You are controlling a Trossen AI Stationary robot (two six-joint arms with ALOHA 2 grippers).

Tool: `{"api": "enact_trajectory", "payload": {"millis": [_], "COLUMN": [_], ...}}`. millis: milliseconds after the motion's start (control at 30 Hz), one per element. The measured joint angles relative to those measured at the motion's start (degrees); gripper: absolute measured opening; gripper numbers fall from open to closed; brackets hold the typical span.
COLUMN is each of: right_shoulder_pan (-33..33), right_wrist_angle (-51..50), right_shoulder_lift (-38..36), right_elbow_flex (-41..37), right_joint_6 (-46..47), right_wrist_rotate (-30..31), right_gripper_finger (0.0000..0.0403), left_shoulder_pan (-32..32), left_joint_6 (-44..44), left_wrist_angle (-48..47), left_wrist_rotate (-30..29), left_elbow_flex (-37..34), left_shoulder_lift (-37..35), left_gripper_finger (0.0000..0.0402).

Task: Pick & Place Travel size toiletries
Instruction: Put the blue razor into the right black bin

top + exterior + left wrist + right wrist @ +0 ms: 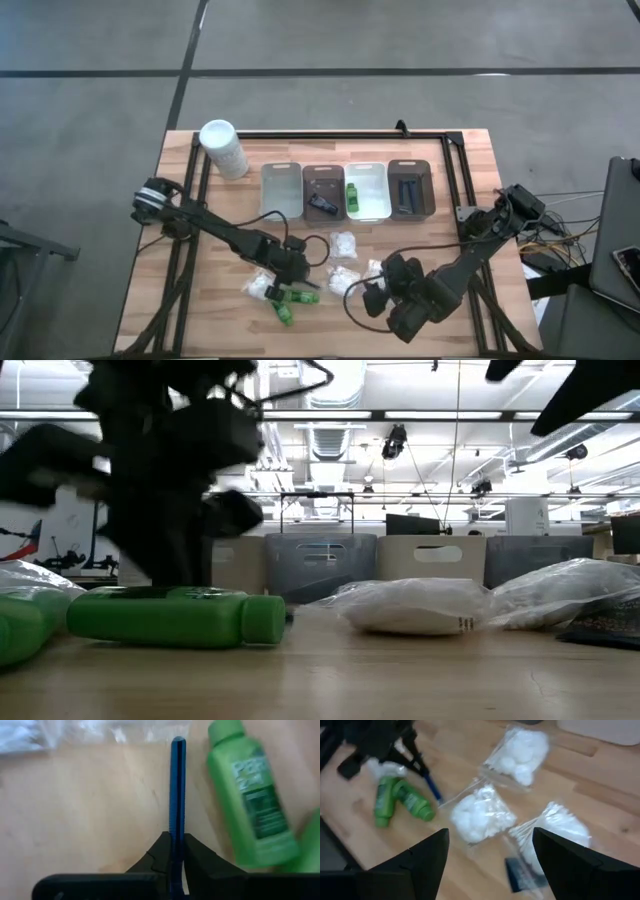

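My left gripper (297,270) is shut on a thin blue stick (177,790) near the table's near middle. Two little green bottles (290,300) lie on their sides just beside it; one green bottle (250,800) shows close to the stick. Clear packets of white puffs (343,243) (480,815) lie flat on the wood, and a third packet (257,287) lies left of the bottles. My right gripper (490,832) is open and hovers over the packets (368,290), touching nothing. A small flat black piece (517,872) lies under it. My left gripper pinches the thin blue stick (177,837) between its two fingers, which lie along it. The long free part runs straight out past the fingertips to its far tip (178,741). In the right wrist view the stick (432,787) slants down toward the table beside the bottles.
Four trays (282,190) stand in a row at the far middle; one holds a green bottle (352,195), and two brown ones hold dark pieces. A tall white cylinder (222,148) stands at the far left. A black frame (460,150) borders the table.
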Motion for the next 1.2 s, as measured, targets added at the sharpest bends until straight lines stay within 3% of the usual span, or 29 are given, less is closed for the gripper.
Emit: {"api": "enact_trajectory", "payload": {"millis": [300, 567, 800, 1000, 1200], "right_shoulder_pan": [-1.26, -2.49, -5.61, -7.14, -7.12], "right_wrist_angle": [11.97, 16.11, 22.37, 22.88, 22.85], "right_shoulder_lift": [-1.63, -6.63, -8.50, -8.83, -8.83], "right_elbow_flex": [0.19, 0.22, 0.23, 1.92, 3.36], "right_joint_6": [-15.81, -32.60, -48.53, -54.71, -57.57], "right_wrist_rotate": [0.15, 4.68, 4.71, 4.70, 3.87], "right_gripper_finger": [0.0271, 0.0299, 0.0337, 0.0362, 0.0354], "left_shoulder_pan": [2.72, 6.88, 7.41, 7.41, 7.43], "left_joint_6": [-8.06, -14.16, -15.98, -15.94, -15.74], "left_wrist_angle": [-0.07, 8.93, 16.98, 17.09, 17.10], "left_wrist_rotate": [4.85, 13.16, 12.86, 12.66, 10.97], "left_elbow_flex": [2.21, 2.66, 4.17, 6.31, 6.94], "left_shoulder_lift": [-13.32, -20.26, -19.56, -17.54, -15.47], "left_gripper_finger": [0.0031, 0.0030, 0.0030, 0.0031, 0.0034]}}
